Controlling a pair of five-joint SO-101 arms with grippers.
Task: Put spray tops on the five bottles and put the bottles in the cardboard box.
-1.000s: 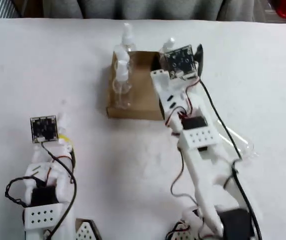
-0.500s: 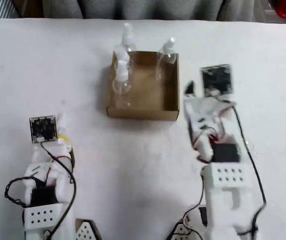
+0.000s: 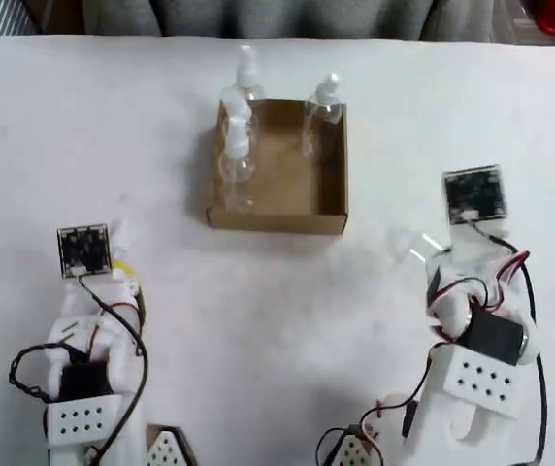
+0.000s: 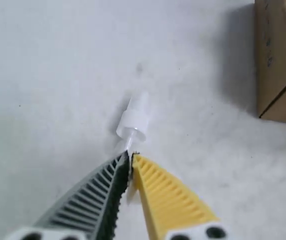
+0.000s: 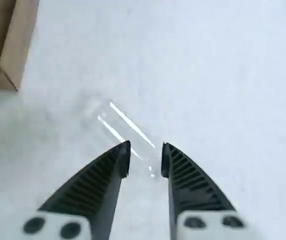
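The white table [image 3: 113, 116] lay broad under both my arms. Toward its far side sat the brown open-topped cardboard box [image 3: 277, 221]. Four clear plastic bottles with white spray tops [image 3: 236, 160] stood at it: two along one wall, one in a far corner, and one at the back edge, though I couldn't tell if that one was inside.

The fifth clear uncapped plastic bottle [image 5: 118, 125] lay on its side on the table, near the box's front corner. My right gripper [image 5: 144, 152] hung just over it with the jaws spread, and the bottle's near end showed in the gap between them.

My left gripper [image 4: 130, 159] was well apart from the box. Its jaws were pressed together, seemingly pinching the thin stem of the small white plastic spray top [image 4: 132, 117], which rested on the table at my tips.

I judged the next step to be picking up that last bottle. I'd have to take it across the body, not the neck. It was clear, smooth and round, so it could roll or slip. I'd want it squarely between the jaws, and once it was upright I'd keep the mouth free for the top.
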